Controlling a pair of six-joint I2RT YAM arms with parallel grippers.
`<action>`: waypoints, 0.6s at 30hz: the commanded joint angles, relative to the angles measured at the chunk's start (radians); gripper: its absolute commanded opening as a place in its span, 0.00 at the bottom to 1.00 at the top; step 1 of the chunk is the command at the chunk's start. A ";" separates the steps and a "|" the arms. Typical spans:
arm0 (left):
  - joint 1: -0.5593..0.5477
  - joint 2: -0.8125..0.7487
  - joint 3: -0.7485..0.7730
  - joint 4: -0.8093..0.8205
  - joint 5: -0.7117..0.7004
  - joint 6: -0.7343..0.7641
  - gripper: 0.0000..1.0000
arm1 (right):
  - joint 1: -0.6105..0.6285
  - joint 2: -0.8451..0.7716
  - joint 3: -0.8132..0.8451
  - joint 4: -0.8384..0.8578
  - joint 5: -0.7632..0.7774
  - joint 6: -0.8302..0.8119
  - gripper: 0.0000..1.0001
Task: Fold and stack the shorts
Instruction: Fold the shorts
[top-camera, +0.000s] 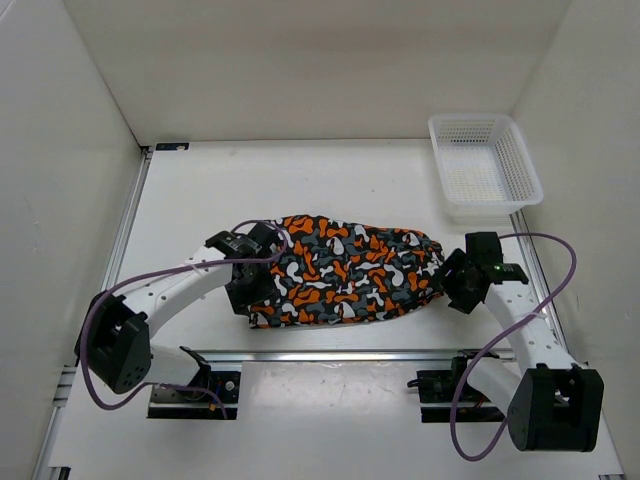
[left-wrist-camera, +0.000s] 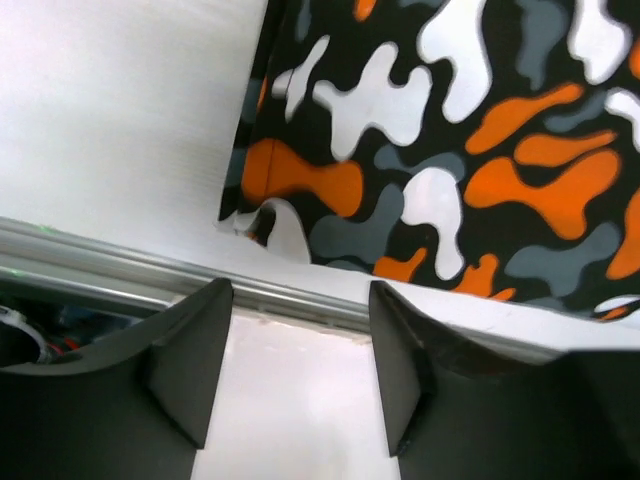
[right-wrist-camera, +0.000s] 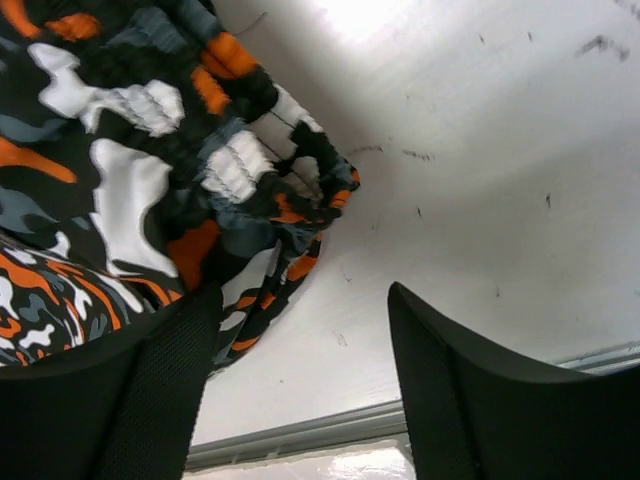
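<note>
The shorts (top-camera: 345, 270) lie spread across the middle of the top view on the bench (top-camera: 300, 180), the left gripper (left-wrist-camera: 298, 365) at their left end, the right gripper (right-wrist-camera: 305, 375) at their right, both with jaws apart and empty. A clean fold likely needs matching corners pinched and lifted together, cloth taut.

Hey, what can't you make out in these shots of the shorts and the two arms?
Top view: the left arm hides the left edge of the shorts.
Left wrist view: past the open left pincer, the shorts run off the top and right edges.
Right wrist view: one finger of the right pincer covers the shorts' lower edge.
</note>
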 joint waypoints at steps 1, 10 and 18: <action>0.017 0.012 -0.009 0.002 0.060 -0.039 0.72 | 0.008 -0.023 -0.003 0.002 -0.010 0.042 0.74; 0.017 -0.007 -0.113 0.057 0.121 -0.082 0.73 | 0.008 0.087 0.008 0.069 0.005 0.009 0.69; 0.017 0.111 -0.112 0.106 0.117 -0.082 0.64 | 0.008 0.070 -0.005 0.092 0.019 -0.029 0.47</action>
